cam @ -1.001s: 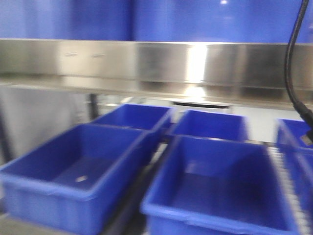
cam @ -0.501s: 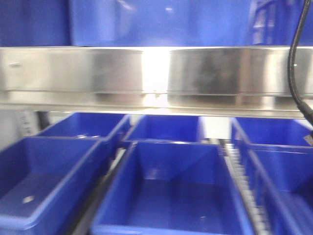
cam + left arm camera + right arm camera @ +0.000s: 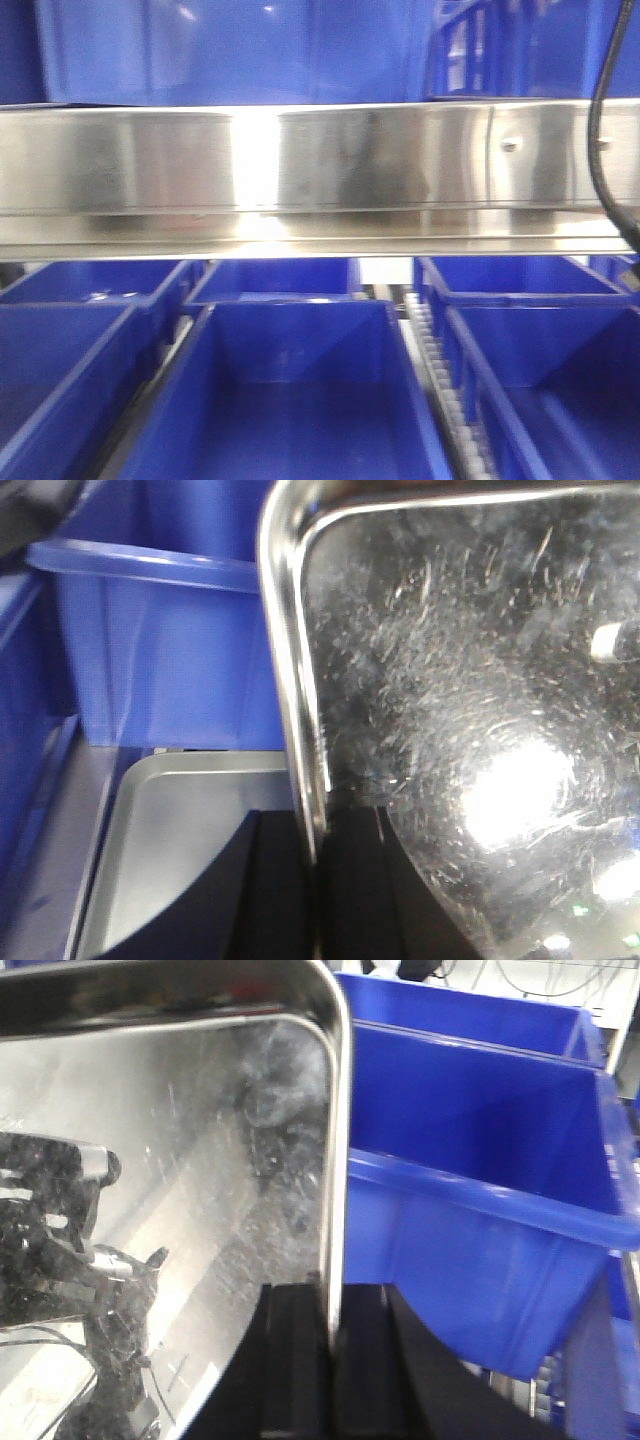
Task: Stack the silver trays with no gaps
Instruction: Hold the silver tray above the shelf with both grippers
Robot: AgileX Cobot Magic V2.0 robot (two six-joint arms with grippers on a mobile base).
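left claw: left gripper at 6 o'clock of the left wrist view. Its black fingers are pressed one on each side of a pan rim, pinching it.
left pan: shiny scratched stainless-steel tray, rounded corner at 12 o'clock, body filling 1 to 5 o'clock. Its out-turned rim runs straight down into the jaws.
lower pan: dull grey steel tray with a rounded corner at 7 o'clock, lying flat below the held one and partly hidden by the fingers. The gap between the two pans cannot be judged.
right claw: right gripper at 6 o'clock of the right wrist view, fingers clamped on a rim too.
right pan: mirror-bright steel tray filling 8 to 12 o'clock, with its rim edge-on between the jaws and a rounded corner near 12 o'clock. Same pan as the left one or another — cannot tell.
bins: blue plastic bin at 9 to 10 o'clock behind the left pan. Blue plastic bins at 1 to 4 o'clock, just beside the right pan's rim.
front view: long brushed steel rail across the middle, open blue bins below it at 6 o'clock, black cable at 3 o'clock.
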